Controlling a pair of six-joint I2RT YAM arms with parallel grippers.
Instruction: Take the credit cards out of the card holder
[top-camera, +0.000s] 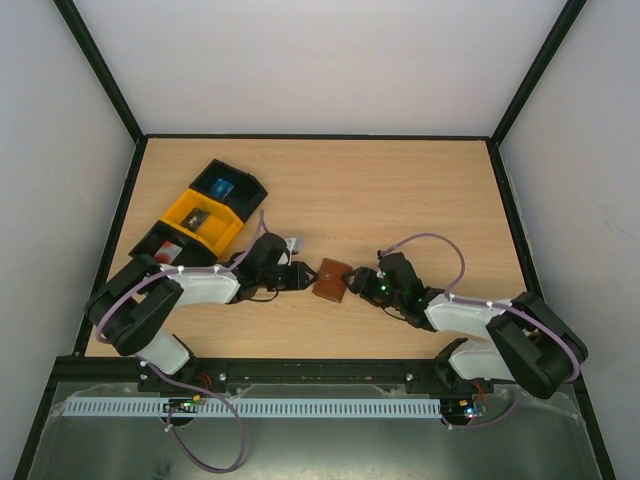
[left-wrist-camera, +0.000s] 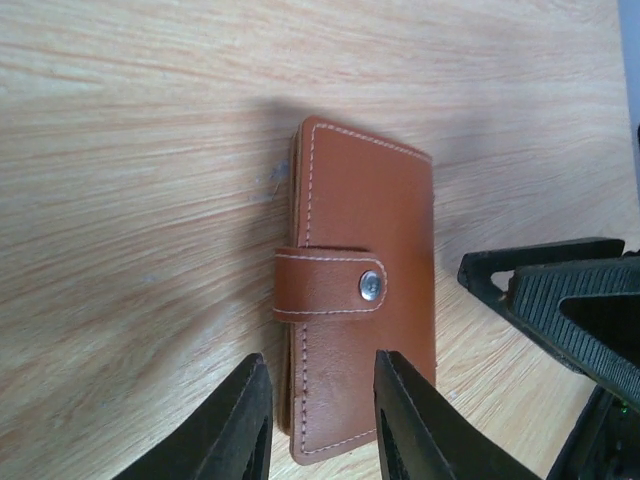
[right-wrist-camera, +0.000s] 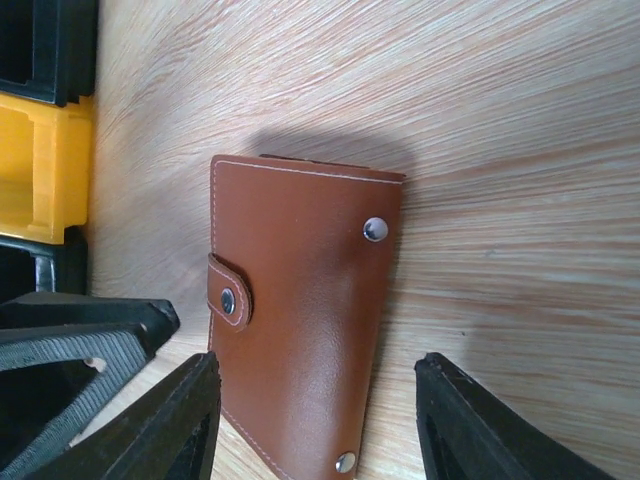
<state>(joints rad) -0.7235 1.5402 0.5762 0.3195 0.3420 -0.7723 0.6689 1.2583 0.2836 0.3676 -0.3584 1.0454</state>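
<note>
We cannot tell whether our left gripper (left-wrist-camera: 320, 365) grasps the small brown leather card holder (left-wrist-camera: 365, 230); the right gripper (right-wrist-camera: 318, 362) jaws straddle it released, likely bracing it for unsnapping.

Plain white walls (top-camera: 320, 60) box in a light wood-grain worktop (top-camera: 400, 190) on three sides, black bars (top-camera: 100, 70) rising from its far corners; a white slotted strip (top-camera: 300, 408) runs below its near edge.

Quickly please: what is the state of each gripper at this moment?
Left gripper: fingers around one end of the card holder; grip cannot be told.
Right gripper: open, astride the card holder, gap at one finger.
</note>
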